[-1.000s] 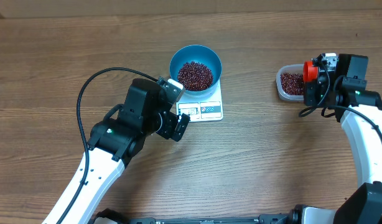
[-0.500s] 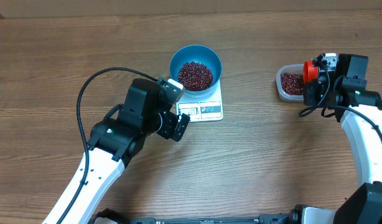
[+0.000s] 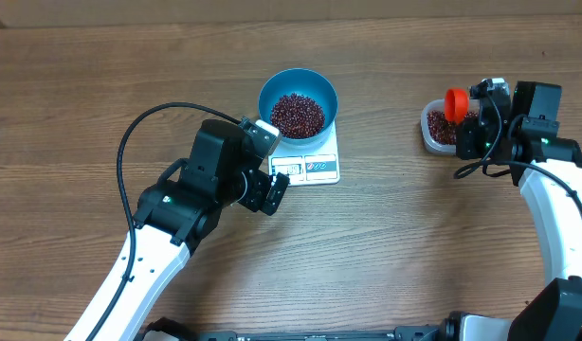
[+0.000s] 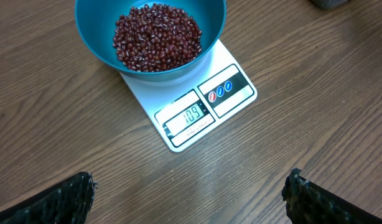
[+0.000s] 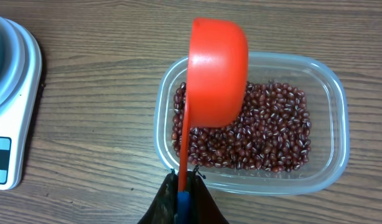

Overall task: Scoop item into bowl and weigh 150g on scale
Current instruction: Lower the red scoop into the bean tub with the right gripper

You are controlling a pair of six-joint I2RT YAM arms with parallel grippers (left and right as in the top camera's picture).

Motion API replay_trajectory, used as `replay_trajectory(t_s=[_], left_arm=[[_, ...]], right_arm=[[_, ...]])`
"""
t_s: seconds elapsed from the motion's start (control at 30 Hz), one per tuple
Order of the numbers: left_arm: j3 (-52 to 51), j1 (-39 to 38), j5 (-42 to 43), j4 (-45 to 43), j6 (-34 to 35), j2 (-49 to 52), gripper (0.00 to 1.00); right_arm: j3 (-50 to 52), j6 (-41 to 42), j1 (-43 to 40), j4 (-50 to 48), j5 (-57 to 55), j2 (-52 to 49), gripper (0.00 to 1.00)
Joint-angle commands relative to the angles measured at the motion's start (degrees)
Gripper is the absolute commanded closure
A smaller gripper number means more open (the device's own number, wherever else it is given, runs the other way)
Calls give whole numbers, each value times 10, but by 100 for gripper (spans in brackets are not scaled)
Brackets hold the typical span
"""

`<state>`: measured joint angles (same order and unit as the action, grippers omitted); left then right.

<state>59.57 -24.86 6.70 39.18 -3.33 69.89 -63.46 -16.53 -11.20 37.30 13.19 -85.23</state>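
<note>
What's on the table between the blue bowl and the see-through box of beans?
Nothing: only bare wooden table lies between the blue bowl and the clear box, as the overhead view shows.

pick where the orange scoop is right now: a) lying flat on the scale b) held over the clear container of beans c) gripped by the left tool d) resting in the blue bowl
b: the right tool clamps the handle of the orange scoop, whose cup hangs above the beans in the clear container.
</note>
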Motion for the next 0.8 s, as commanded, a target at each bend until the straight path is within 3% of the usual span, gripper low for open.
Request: replay_trajectory(t_s=[0.0,0.77], left_arm=[[0,1,4,-2,6,3,0],[0,1,4,-2,6,3,0]], right_arm=[[-2,3,-1,-7,10,-1,96],[-2,44,-22,-32,-106,-96,96]])
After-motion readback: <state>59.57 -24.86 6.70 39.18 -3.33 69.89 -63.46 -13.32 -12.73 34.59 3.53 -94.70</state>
